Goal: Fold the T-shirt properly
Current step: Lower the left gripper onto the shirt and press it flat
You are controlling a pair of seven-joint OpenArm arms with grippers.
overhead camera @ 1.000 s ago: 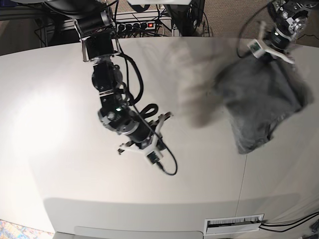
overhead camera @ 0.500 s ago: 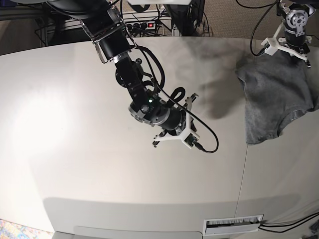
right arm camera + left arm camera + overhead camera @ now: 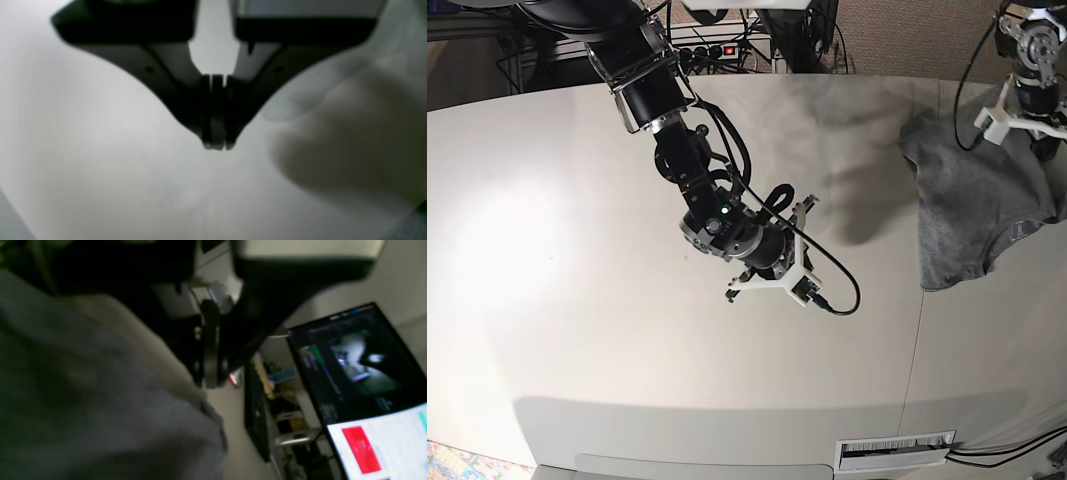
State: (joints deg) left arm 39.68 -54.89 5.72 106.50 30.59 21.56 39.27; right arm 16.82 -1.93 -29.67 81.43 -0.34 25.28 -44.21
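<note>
The heather-grey T-shirt (image 3: 972, 195) lies crumpled at the table's right edge and fills the lower left of the left wrist view (image 3: 83, 413). My left gripper (image 3: 1025, 122) sits at the shirt's upper right edge. Its dark fingers (image 3: 210, 350) look pressed together in the blurry left wrist view, with the shirt's hem right at their tips. My right gripper (image 3: 799, 238) hangs over bare table near the middle, well left of the shirt. In the right wrist view the right gripper (image 3: 217, 144) is shut and holds nothing.
The white table (image 3: 577, 300) has a seam (image 3: 917, 330) running down its right part. A power strip and cables (image 3: 717, 50) lie behind the back edge. A monitor (image 3: 360, 373) and shelves stand beyond the table's right side.
The shirt went from a blurred swing to lying still at the right edge. My left gripper moved right and slightly up. My right arm swung right toward the table's middle, then held.
</note>
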